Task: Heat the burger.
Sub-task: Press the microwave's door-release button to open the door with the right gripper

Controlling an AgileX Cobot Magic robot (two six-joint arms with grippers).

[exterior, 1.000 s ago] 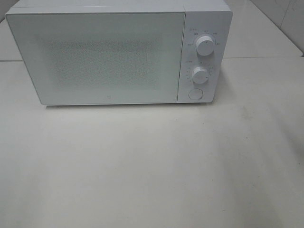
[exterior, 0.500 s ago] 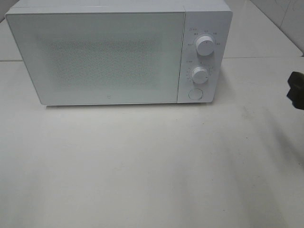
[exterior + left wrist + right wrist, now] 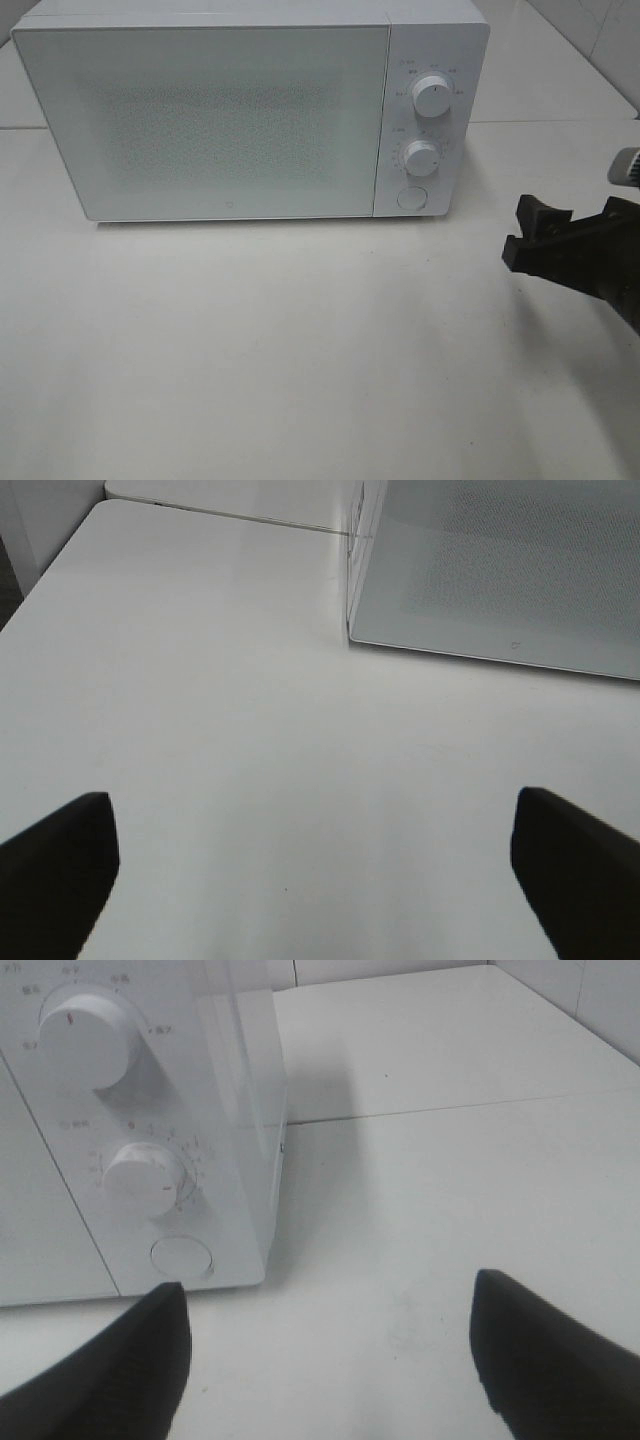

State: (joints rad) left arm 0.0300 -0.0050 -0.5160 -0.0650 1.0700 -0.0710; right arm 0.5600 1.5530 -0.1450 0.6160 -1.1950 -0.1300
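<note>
A: Where is the burger, and how does it look?

B: Cannot tell. It shows in none of the three views, so its looks, its heading and its long axis are all out of reach. The boxy white microwave oven [image 3: 250,110] stands at 12 o'clock on the pale matte surface [image 3: 300,350], and its wide door with a fine dotted screen [image 3: 200,120] is shut. Nothing can be made out through the screen.

A: And the controls?

B: They sit on a panel at the door's 3 o'clock side. There is a round white upper knob [image 3: 431,97], a round white lower knob [image 3: 421,158] beneath it, and a flat round white button [image 3: 411,198] at the bottom.

A: What about the right tool [image 3: 522,230]?

B: It is black and sits at 3 o'clock in the high view, at about 4 o'clock from the button and apart from the oven. Its jaws stand wide apart with only bare surface between them, so it grips nothing. Its wrist view looks at the knobs and the button.

A: And the left tool [image 3: 315,880]?

B: It is seen only in its own wrist view. Its dark fingers [image 3: 60,870] are spread fully, with nothing held, and the door's lower corner lies ahead of it.
</note>
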